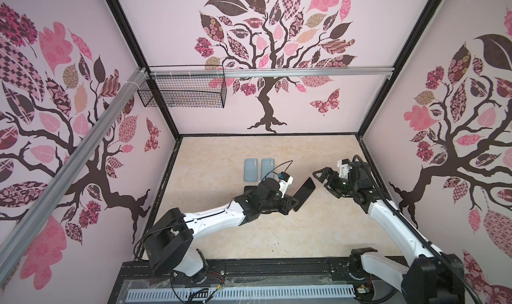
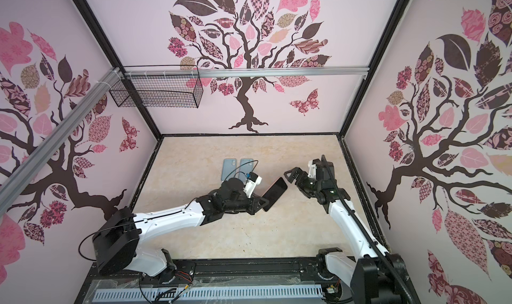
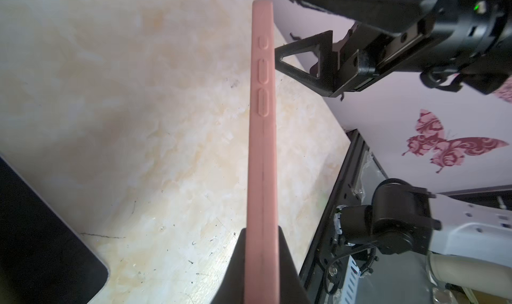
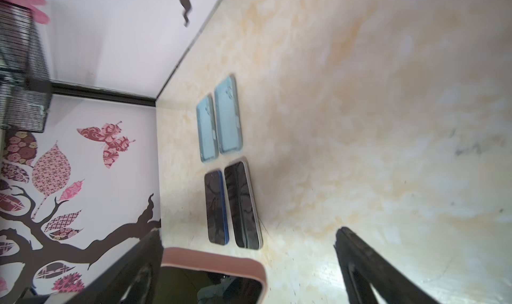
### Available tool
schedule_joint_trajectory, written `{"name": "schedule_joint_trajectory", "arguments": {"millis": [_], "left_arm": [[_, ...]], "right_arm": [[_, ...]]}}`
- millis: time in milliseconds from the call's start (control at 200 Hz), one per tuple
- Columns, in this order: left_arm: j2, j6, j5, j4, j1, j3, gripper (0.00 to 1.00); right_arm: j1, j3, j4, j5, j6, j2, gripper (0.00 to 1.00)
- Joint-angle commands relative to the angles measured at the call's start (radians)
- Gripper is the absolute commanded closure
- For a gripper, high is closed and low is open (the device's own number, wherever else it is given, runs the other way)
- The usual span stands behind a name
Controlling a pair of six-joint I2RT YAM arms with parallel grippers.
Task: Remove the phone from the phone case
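Soft, even light leaves only faint, diffuse shadows on the pale tabletop (image 1: 277, 233). Both top views are sharp but bow like a fisheye toward the edges. The right wrist view is slightly soft; the left wrist view is crisper.

No text, label, brand, number or sign is legible in any view. The pink phone case (image 3: 261, 150) shows only blank raised button covers along its edge. The wall decals (image 1: 267, 108) are purely pictorial: a tree, leaves and butterflies.
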Motion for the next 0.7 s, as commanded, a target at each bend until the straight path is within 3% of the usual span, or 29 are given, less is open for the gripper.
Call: {"name": "schedule_joint_trajectory", "arguments": {"millis": [0,95,270,500,690], "left_arm": [[-0.09,0.087,0.079,0.045,0.054,-0.058,1.0],[-0.181,0.167,0.099,-0.042,0.075,-0.064,1.0],[-0.321,0.264,0.096,-0.125,0.084,-0.092,1.0],[-0.435,0.366,0.166,-0.146,0.09,-0.146,1.0],[-0.478,0.407,0.143,-0.109,0.091,-0.183,1.0]], "right_arm": [[-0.002,0.014,0.017,0.088,-0.108,-0.076,0.01],[-0.002,-0.053,0.128,0.099,-0.092,-0.153,0.0],[-0.001,-0.136,0.351,-0.073,-0.184,-0.273,0.0],[0.003,-0.1,0.467,-0.442,-0.188,-0.204,0.02],[0.087,-0.086,0.475,-0.47,-0.211,-0.222,0.06]]}}
